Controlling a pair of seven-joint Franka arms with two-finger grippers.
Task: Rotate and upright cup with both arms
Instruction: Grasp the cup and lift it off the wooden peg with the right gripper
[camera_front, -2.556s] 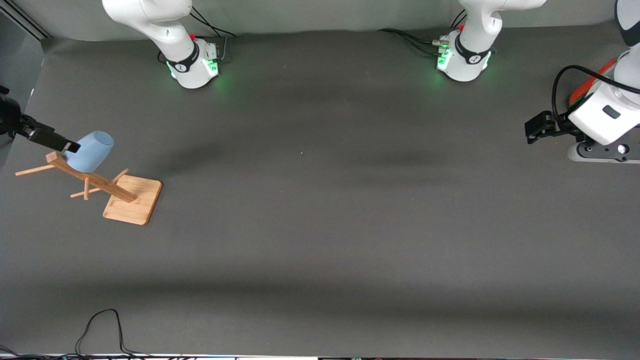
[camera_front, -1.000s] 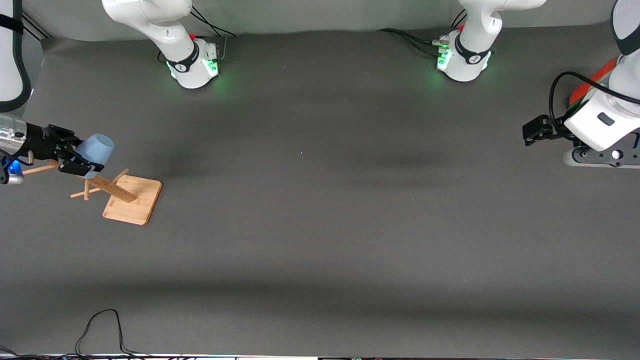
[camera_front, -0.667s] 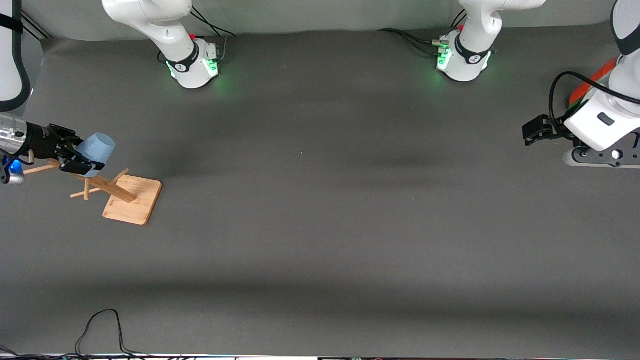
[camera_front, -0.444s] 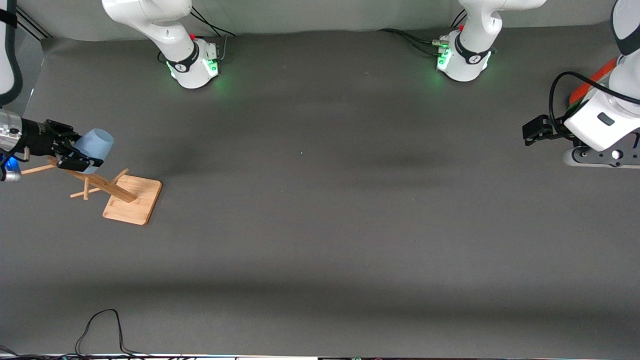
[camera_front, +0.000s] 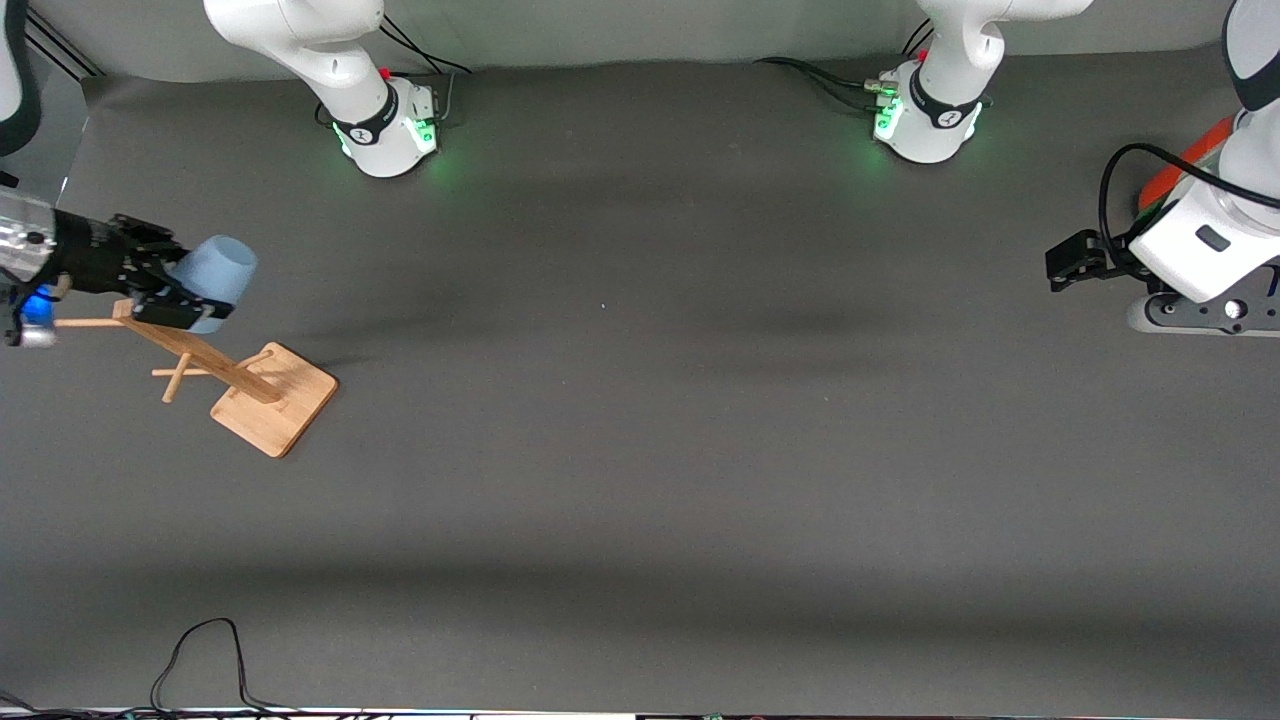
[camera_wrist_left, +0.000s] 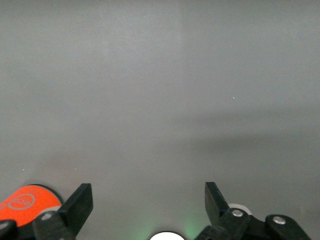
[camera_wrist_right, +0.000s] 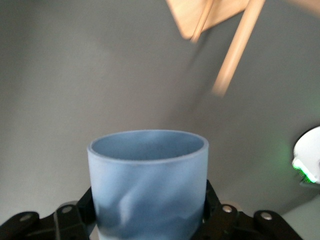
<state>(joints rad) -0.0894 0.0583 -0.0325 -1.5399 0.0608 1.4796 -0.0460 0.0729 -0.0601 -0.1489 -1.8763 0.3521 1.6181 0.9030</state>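
Observation:
The light-blue cup (camera_front: 218, 280) hangs in the air above the top of the wooden rack (camera_front: 272, 411), at the right arm's end of the table. My right gripper (camera_front: 186, 291) is shut on it near its closed end. The cup is tilted, its open mouth pointing away from the gripper, and in the right wrist view the cup (camera_wrist_right: 148, 182) sits between the right gripper (camera_wrist_right: 148, 212) fingers with the rack (camera_wrist_right: 210, 15) seen past it. My left gripper (camera_front: 1063, 262) waits open and empty at the left arm's end, and the left wrist view shows this left gripper (camera_wrist_left: 147, 194) over bare mat.
The rack's slanted post (camera_front: 200, 356) with side pegs rises just under the cup. An orange-red can (camera_wrist_left: 22, 202) stands close by the left gripper, the can (camera_front: 1185, 160) partly hidden by the arm. A black cable (camera_front: 200, 650) loops at the table's near edge.
The right gripper has carried the cup off the rack, toward the table's middle. The rack has turned and shifted slightly on the mat. The left arm has not moved.

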